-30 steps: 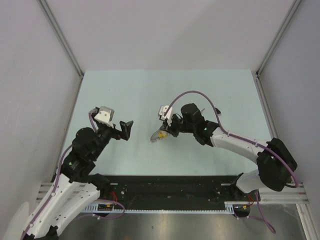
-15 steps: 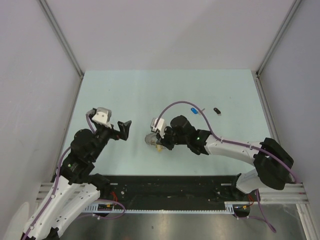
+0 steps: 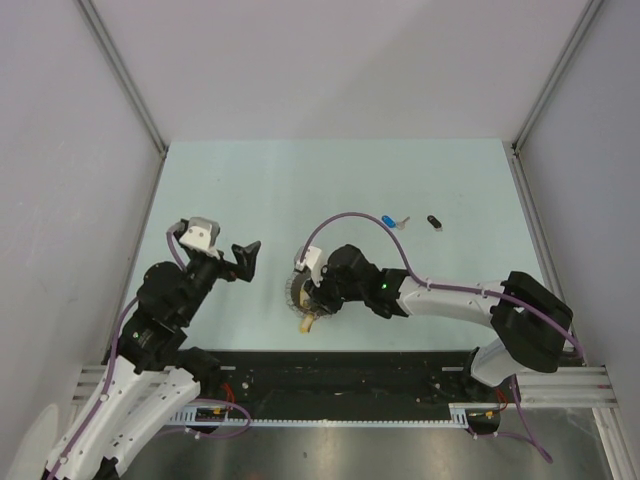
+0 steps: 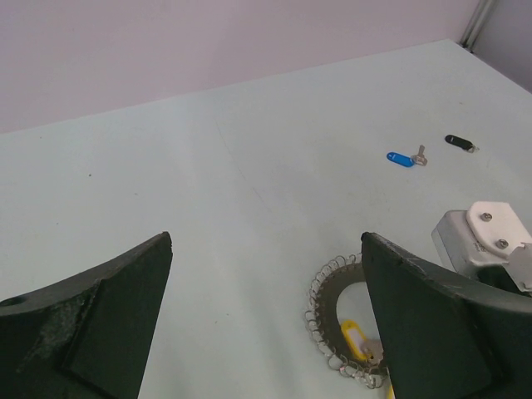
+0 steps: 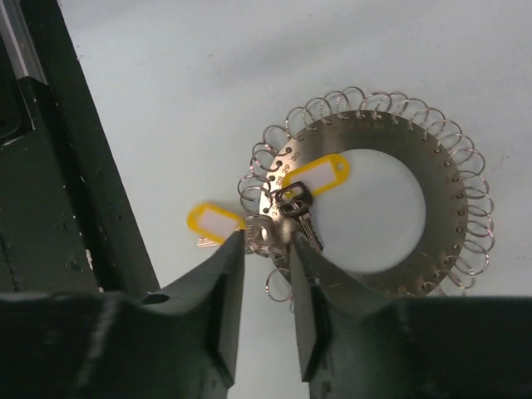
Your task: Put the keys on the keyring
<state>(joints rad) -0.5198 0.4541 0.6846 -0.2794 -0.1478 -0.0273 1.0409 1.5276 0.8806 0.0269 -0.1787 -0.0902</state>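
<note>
While the jaws of my right pincer [image 5: 266,249] are standing slightly apart around the keyring's [image 5: 440,224] nearest rim, I cannot tell whether they are gripping it. Two yellow-tagged keys [image 5: 320,176] are lying just ahead of its fingertips. My left pincer [image 4: 266,239] is gaping wide, the blue key [image 4: 400,158] and black key [image 4: 457,141] lying well ahead of it.

Keyring [image 3: 296,291] lay flat on the tabletop [image 3: 300,180], near the front edge and left of centre. Inner key tag [image 5: 320,174] lay across the ring's opening. Outer key tag [image 5: 212,222] lay just outside the rim, on the side toward the arm bases. Right tool [image 5: 266,249] stood over that rim. Left tool [image 3: 248,257] stood well apart to the left. Near loose key [image 3: 388,219] and far loose key [image 3: 433,222] lay farther back and to the right, side by side but apart.
</note>
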